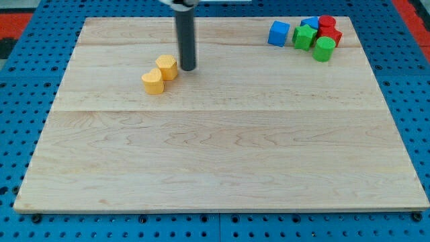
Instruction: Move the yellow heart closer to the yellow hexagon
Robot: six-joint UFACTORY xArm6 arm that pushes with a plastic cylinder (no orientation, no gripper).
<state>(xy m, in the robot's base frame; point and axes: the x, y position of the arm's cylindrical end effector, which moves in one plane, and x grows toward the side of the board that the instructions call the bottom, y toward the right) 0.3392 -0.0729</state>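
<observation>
The yellow heart (152,82) lies on the wooden board (222,154) in the upper left part, touching the lower left side of the yellow hexagon (167,67). My tip (187,69) stands just to the right of the hexagon, a small gap away from it. The rod rises straight up out of the view's top.
A cluster of blocks sits at the board's top right: a blue cube (278,33), a green block (304,37), a green cylinder (324,48), red blocks (328,28) and another blue block (310,23) behind. Blue pegboard surrounds the board.
</observation>
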